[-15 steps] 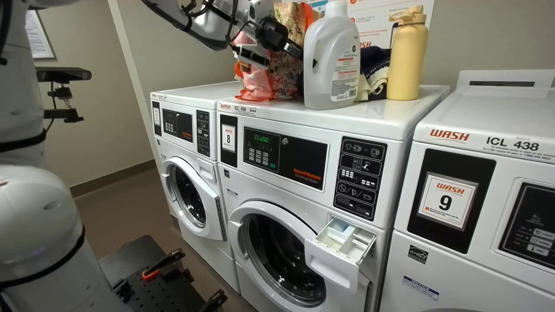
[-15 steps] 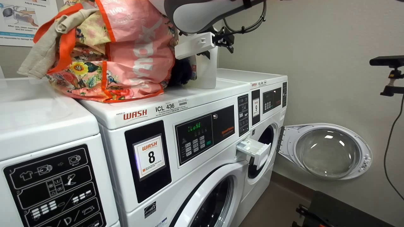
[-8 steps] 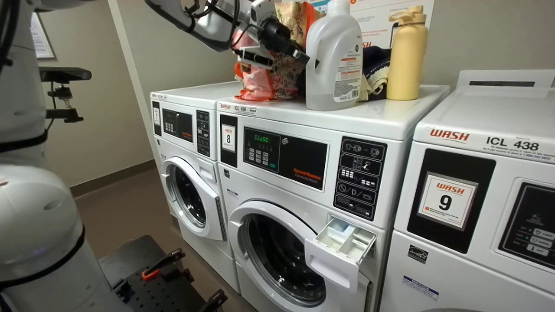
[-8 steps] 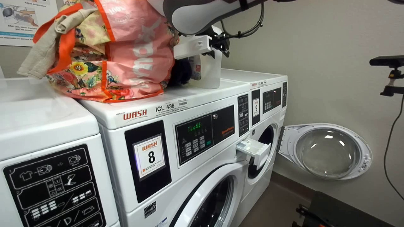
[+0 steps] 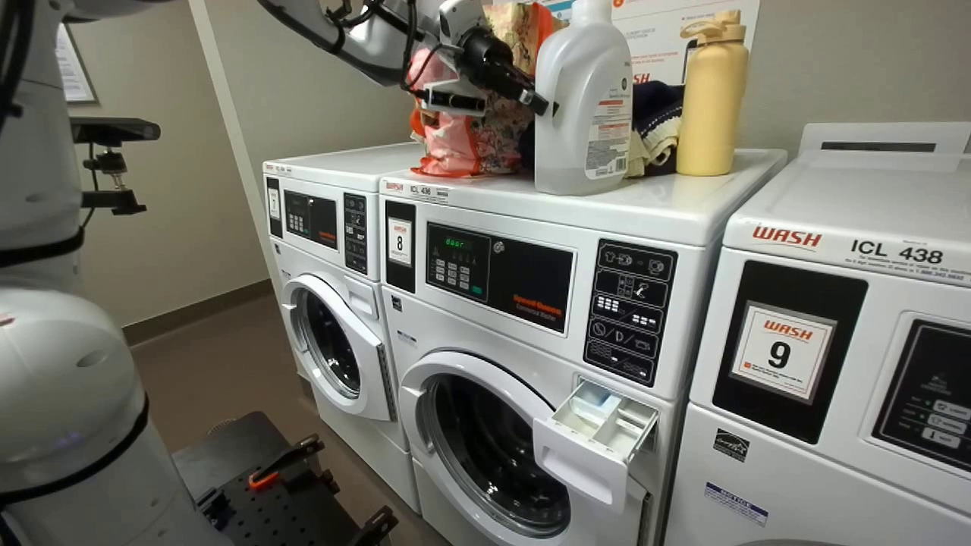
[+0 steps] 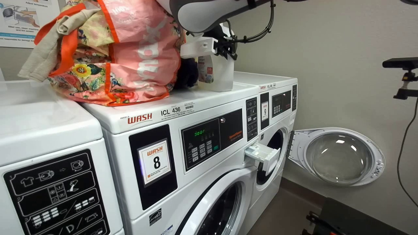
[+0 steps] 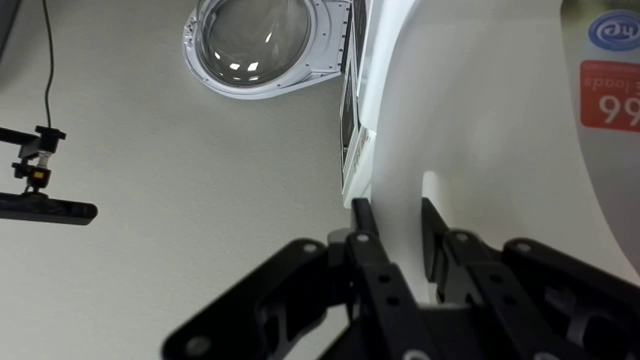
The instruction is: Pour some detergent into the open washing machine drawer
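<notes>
Washer 8 (image 5: 546, 356): white; its lower front runs out of both exterior views. Whether its round door (image 5: 493, 455) is fully closed, I cannot tell.
Washer 9 (image 5: 827, 493): beside it, cut off at the right and bottom of an exterior view.
Arm (image 5: 68, 394): runs past the left and top edges of an exterior view.
Bag (image 6: 140, 62): pink and floral, on washer 8, its top out of frame.
Jug (image 5: 580, 114): upright on washer 8, near the front edge. Its top is cut off in an exterior view; the label (image 7: 610, 95) is cut by the right edge of the wrist view. Behind it, dark and cream cloth (image 5: 656, 102), hard to make out.
Bottle (image 5: 713, 106): yellow, upright on washer 8, apart from the jug.
Drawer (image 5: 580, 462): juts from washer 8, right of the door; what its compartments hold is too small to tell.
Gripper (image 7: 397, 217): clasped on the jug's handle (image 7: 397, 190), fingers (image 7: 432, 227) on either side.
Display (image 6: 200, 133): green, reads "door"; the key markings below are too small to read.
</notes>
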Motion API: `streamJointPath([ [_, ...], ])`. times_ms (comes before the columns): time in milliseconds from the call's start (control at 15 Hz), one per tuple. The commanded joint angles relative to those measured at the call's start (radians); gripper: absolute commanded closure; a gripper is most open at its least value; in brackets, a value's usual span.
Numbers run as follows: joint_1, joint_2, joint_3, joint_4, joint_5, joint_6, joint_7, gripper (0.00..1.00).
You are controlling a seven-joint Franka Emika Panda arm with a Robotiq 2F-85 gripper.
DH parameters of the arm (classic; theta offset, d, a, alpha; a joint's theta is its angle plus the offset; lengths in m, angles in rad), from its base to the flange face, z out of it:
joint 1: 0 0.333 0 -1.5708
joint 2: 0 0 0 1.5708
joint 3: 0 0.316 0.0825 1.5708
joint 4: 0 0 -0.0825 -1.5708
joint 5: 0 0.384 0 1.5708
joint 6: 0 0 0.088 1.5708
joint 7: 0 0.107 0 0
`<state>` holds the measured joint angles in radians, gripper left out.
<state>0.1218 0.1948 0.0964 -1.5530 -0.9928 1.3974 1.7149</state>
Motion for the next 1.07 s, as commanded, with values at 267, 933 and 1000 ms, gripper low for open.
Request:
streamJointPath([
  [267, -0.009, -0.058, -0.031, 0.021, 0.104, -0.074, 0.013, 0.94],
  [933, -0.066, -0.308, -0.056, -0.145, 0.175, -0.140, -0.033, 0.94],
  [1000, -0.077, -0.335, -0.063, -0.174, 0.180, -0.134, -0.052, 0.94],
])
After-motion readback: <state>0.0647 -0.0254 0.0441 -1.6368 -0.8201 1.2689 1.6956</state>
